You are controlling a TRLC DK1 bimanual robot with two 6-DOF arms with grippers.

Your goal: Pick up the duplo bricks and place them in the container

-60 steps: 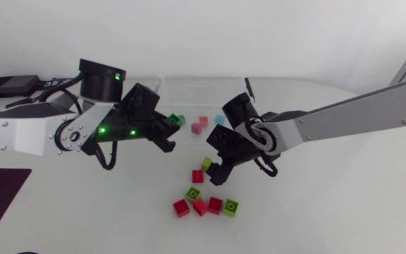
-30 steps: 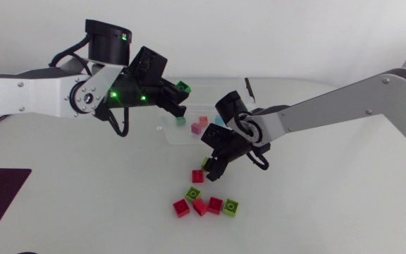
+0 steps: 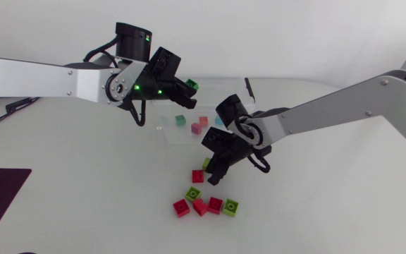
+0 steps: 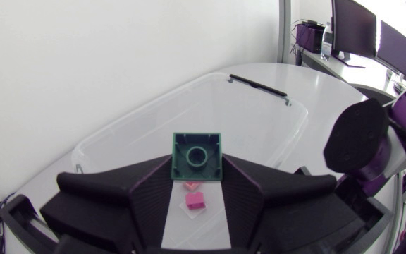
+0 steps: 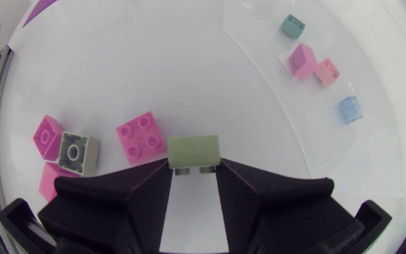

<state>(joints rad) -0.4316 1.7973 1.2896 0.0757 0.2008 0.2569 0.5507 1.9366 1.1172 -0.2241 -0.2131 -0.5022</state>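
The container (image 4: 277,120) is clear glossy plastic, the bricks (image 5: 141,137) smooth plastic, the fingers (image 5: 118,204) matt black.

Two hands each holding a brick, container behind loose bricks on the bench.
Left hand (image 3: 188,89) holds the first brick (image 3: 192,85) between its fingers, seemingly over the rear left part of the container (image 3: 224,86), which has four inside bricks (image 3: 204,121) in it. Right hand (image 3: 213,166), just in front of the container, grips the second brick (image 5: 193,152). A lone brick (image 3: 198,176) lies beside it on the bench (image 3: 330,212), with a front cluster (image 3: 216,204) of five nearer.

white tabletop (image 3: 83,204), soft even light
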